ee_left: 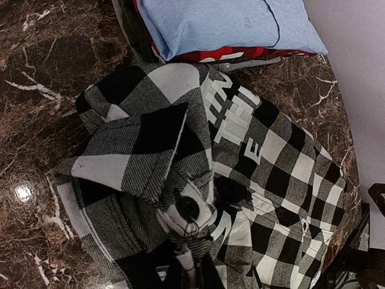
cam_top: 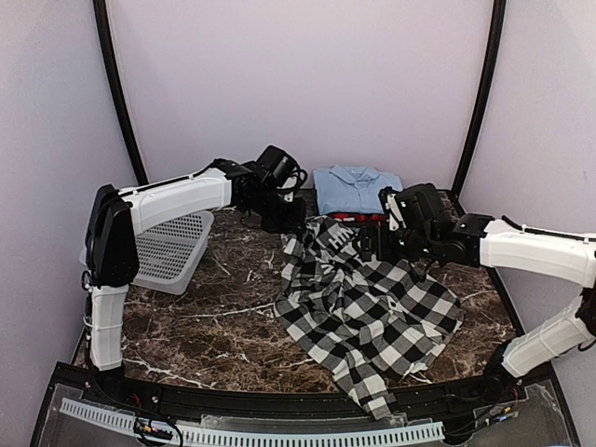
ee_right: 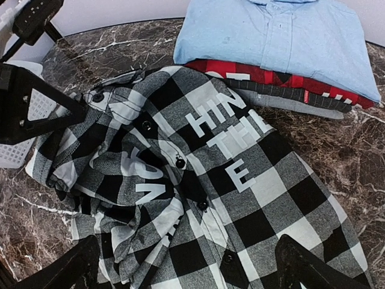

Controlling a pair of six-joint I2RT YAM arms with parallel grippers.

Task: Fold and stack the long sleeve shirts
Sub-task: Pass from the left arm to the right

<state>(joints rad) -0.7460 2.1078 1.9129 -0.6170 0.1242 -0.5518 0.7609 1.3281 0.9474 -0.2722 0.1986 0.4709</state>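
Left end effector (cam_top: 284, 222) gripping checked shirt (ee_right: 240, 198), lettering (ee_right: 225, 129) "HIN THE"

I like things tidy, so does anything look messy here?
Yes. The checked shirt lies crumpled and skewed on the table, one end reaching over the near edge, its upper corner bunched up. Behind it, the blue shirt sits neatly folded on the red shirt.

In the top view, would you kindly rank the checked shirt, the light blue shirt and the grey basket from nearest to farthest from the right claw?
1. Checked shirt, directly beneath the right claw.
2. Light blue shirt, folded just behind it.
3. Grey basket, far across on the left.
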